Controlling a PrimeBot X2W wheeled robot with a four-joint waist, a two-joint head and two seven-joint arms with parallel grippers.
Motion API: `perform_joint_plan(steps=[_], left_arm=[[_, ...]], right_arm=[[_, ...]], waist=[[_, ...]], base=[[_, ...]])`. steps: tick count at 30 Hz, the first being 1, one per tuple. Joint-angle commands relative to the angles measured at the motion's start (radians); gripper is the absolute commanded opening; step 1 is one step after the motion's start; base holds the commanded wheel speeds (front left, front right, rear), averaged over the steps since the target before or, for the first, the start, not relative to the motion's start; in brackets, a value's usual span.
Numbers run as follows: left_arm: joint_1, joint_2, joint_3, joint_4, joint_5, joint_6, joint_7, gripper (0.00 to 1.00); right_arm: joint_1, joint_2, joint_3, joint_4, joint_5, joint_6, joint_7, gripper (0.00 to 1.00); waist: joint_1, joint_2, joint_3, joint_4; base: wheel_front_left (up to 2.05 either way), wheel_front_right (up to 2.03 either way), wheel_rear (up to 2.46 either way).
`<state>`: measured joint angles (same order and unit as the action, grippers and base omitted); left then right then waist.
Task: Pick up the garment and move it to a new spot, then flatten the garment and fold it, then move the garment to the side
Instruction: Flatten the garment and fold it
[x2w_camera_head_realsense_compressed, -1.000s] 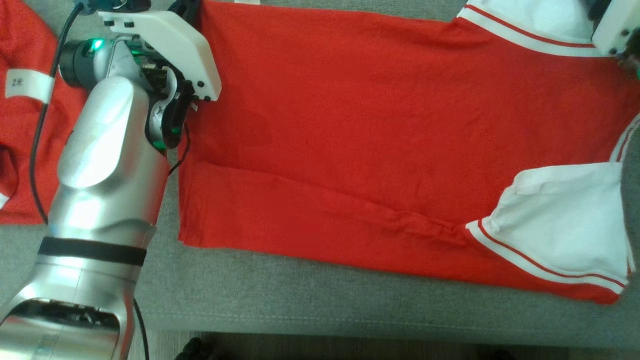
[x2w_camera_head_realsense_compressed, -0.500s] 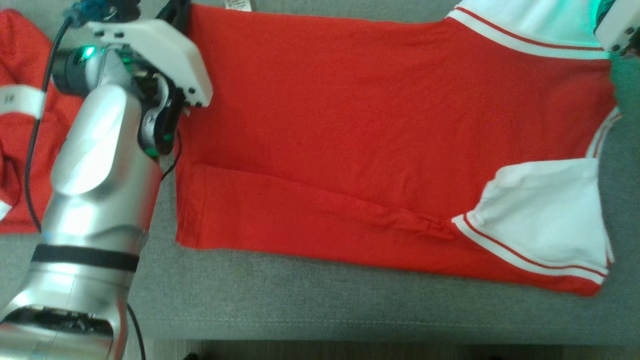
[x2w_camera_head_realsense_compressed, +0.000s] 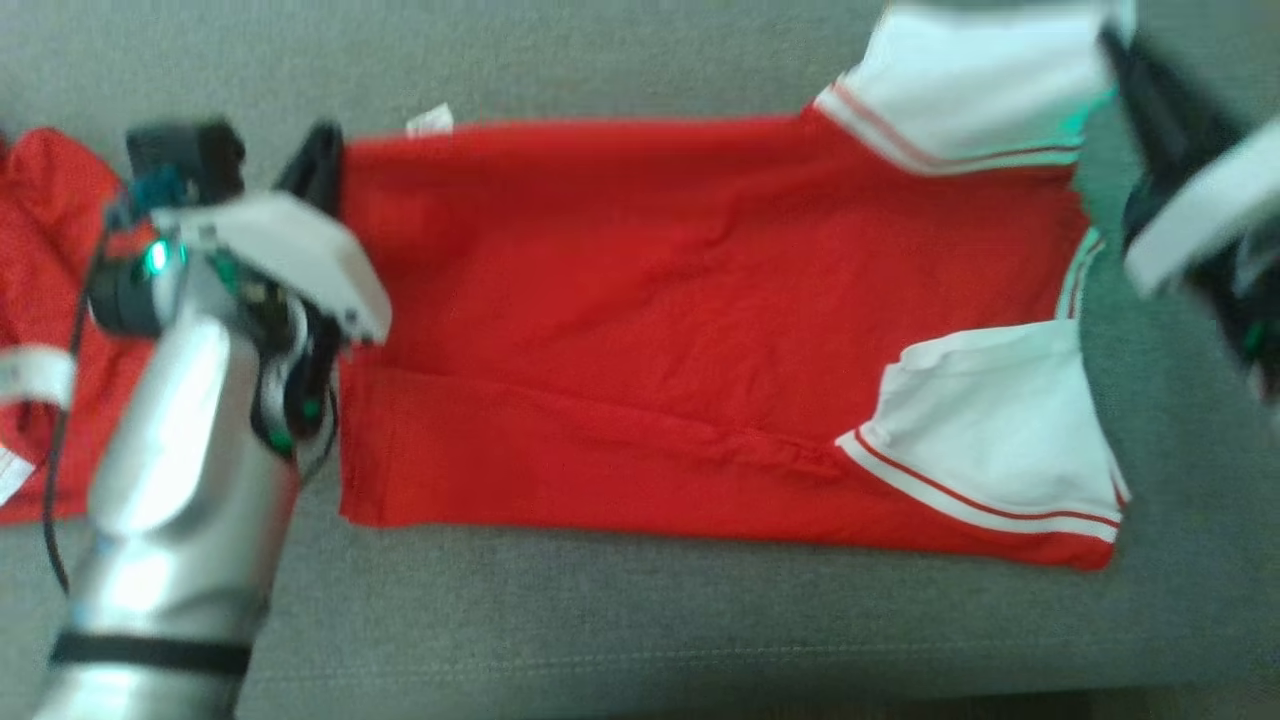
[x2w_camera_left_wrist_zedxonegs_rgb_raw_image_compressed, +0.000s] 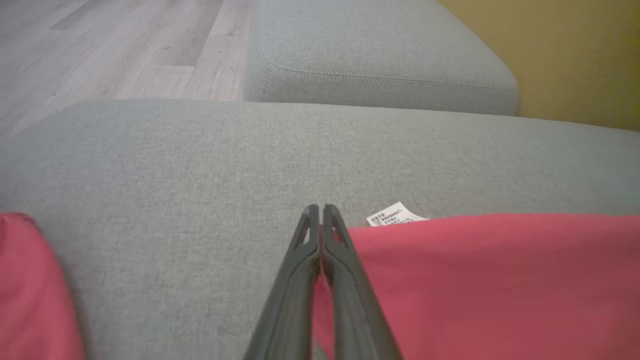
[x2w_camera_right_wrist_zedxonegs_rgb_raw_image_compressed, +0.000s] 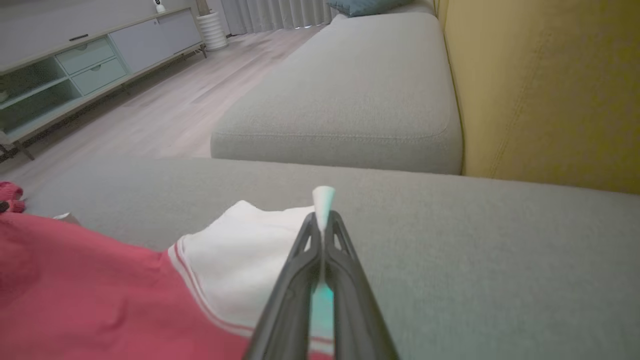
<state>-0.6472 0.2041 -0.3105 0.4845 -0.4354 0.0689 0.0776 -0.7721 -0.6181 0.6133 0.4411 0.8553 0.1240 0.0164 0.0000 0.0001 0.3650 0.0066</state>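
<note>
**Both grippers clamped on the far edge of the shirt, fold part-way done**

At the left end of the grey sofa seat lies a second red cloth, rumpled and apart from the work. Just beside it, the left gripper sits at the far left corner of the red garment. In the left wrist view its two fingers are pressed together with red fabric caught between them, so it is pinching the hem corner. A small white care label pokes out from the far edge next to the fingertips.

The garment stretches lengthwise across the seat, hem to the left and shoulders to the right, fairly smooth in the middle. Along the near edge of the seat a long strip of it appears turned in, with a crease running left to right, and the near white sleeve lies folded onto the body.

At the right end, the far white sleeve is held by the right gripper. Its fingers are closed, with a tip of white cloth sticking out past them.

As I judge it, the pick-up, relocation and most of the flattening are done, and one lengthwise fold is in. The far side's fold, any crosswise folds and the final move to the side remain.
</note>
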Motion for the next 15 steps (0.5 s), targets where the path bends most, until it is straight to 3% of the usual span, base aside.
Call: perform_joint_plan(steps=[1, 15], left_arm=[[0.001, 0.042, 0.035, -0.036, -0.004, 0.007, -0.006, 0.00], [0.285, 0.066, 0.069, -0.130, -0.054, 0.051, -0.052, 0.00]], right_arm=[[0.047, -0.024, -0.006, -0.028, 0.010, 0.007, -0.012, 0.00], [0.479, 0.086, -0.139, -0.145, -0.011, 0.007, -0.052, 0.00]], waist=[[0.0000, -0.0001, -0.018, -0.013], [0.0000, -0.0001, -0.084, -0.062]], base=[[0.00, 0.00, 0.00], [0.00, 0.00, 0.00]])
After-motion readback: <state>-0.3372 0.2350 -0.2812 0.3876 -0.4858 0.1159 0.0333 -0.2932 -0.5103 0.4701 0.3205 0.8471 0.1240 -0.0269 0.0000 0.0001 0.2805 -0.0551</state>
